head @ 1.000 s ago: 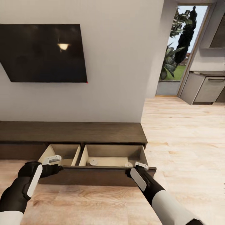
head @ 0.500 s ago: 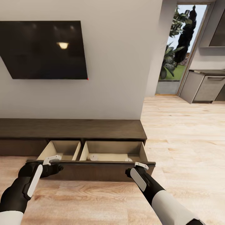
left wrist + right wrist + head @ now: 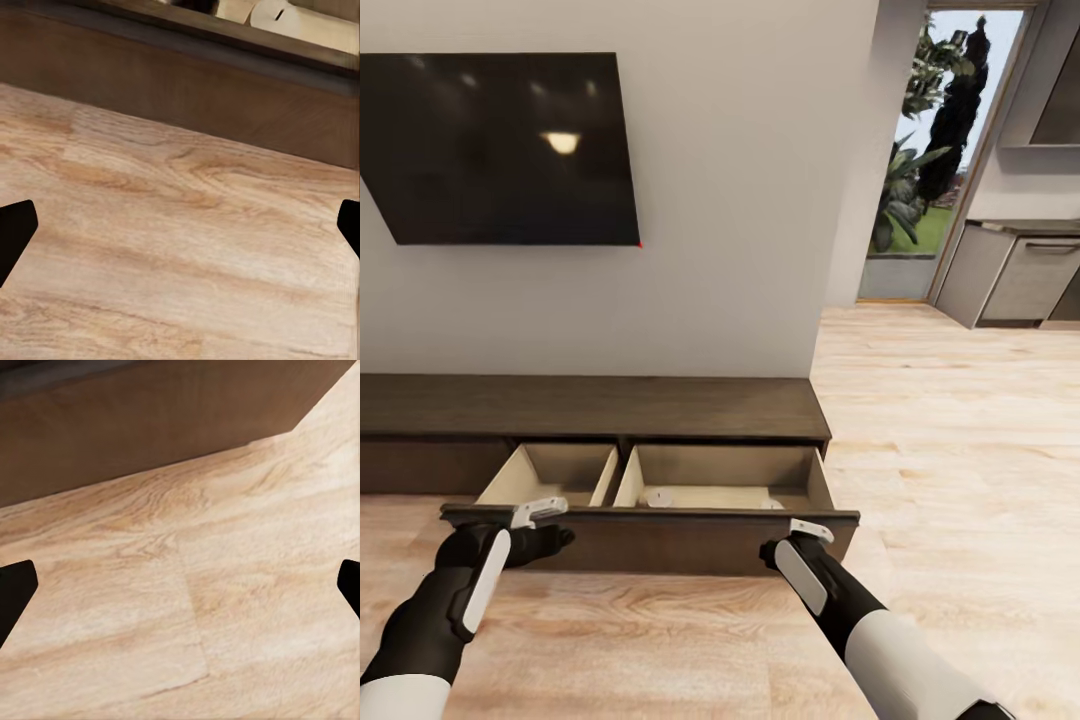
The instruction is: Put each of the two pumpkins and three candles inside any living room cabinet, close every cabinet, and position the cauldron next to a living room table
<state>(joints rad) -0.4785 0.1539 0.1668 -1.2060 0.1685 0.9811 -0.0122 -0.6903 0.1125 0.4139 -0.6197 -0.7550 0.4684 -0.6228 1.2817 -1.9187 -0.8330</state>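
Note:
The long dark brown cabinet (image 3: 590, 408) stands against the wall with its wide drawer pulled out. Its pale beige inside is split into two compartments. In the right compartment lies one candle (image 3: 658, 497), and the top of a second candle (image 3: 772, 504) peeks over the drawer front (image 3: 660, 545). My left gripper (image 3: 557, 540) sits open at the front's left part, low over the floor. At the front's right part, my right gripper (image 3: 770, 553) is also open. Both wrist views show wide-apart fingertips with nothing between them. The pumpkins, cauldron and table are out of view.
A black TV (image 3: 500, 150) hangs on the wall above the cabinet. Pale wood floor (image 3: 940, 450) runs to the right toward a glass door (image 3: 935, 150) and grey kitchen units (image 3: 1020, 280). The drawer front (image 3: 187, 82) is close ahead in the left wrist view.
The whole view has shifted, so the camera moved. The drawer front sits closer to the cabinet body, with less of the drawer's inside showing. Both grippers stayed at the front.

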